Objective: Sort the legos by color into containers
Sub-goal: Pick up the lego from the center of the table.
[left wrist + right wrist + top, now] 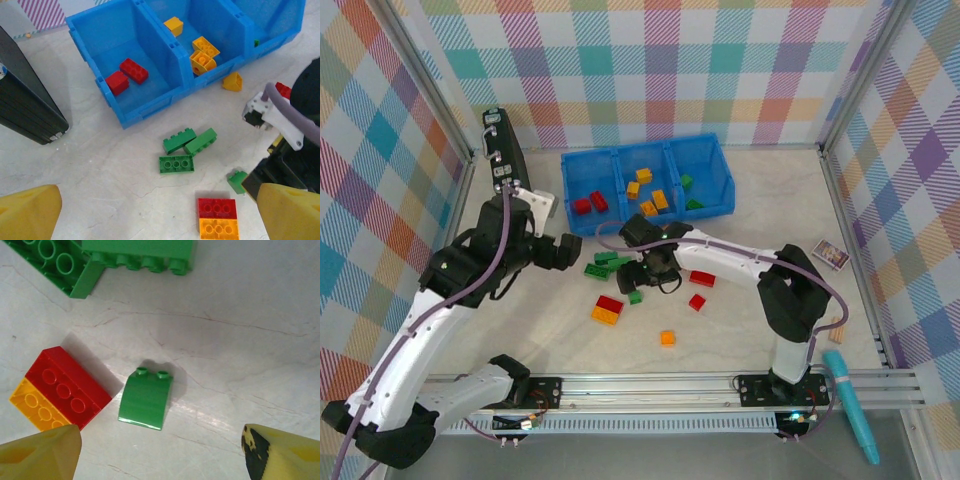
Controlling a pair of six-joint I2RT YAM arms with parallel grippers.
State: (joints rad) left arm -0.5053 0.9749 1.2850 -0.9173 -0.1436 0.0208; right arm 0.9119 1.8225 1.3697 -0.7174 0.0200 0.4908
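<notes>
Small green lego [145, 399] lies untouched between the right fingers [40, 455], spread apart

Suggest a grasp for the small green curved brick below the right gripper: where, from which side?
Come from above and close on its two flat side faces. The small green brick has two studs at one end and a curved face sloping away, so pads there would likely slip. The red brick lies apart, leaving both sides free. The open right gripper lines up with that.
</notes>
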